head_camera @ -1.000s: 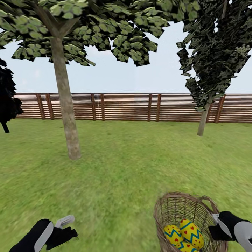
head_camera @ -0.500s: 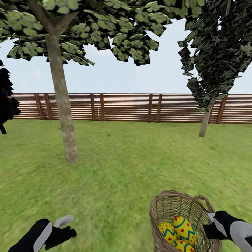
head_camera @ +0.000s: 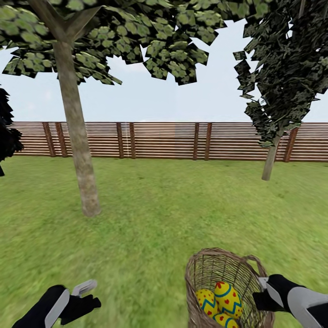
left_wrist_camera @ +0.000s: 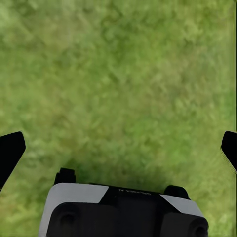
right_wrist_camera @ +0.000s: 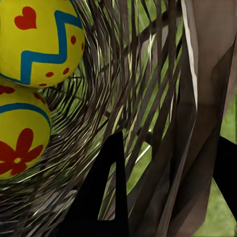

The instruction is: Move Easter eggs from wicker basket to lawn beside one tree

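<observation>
The eggs (head_camera: 222,303) lie in the basket (head_camera: 206,272), whose rim the right hand (head_camera: 260,296) is clenched on. Well apart from the basket, the left hand (head_camera: 84,296) hangs released over the lawn (head_camera: 155,218). Beyond the basket stands the tree (head_camera: 77,150), then the fence (head_camera: 159,139).

The wicker basket (head_camera: 218,284) hangs at five o'clock from the right hand, holding three yellow eggs (head_camera: 228,298) (zigzag-banded, red-marked); the grey-trunked tree (head_camera: 77,150) stands upright at ten o'clock.
</observation>
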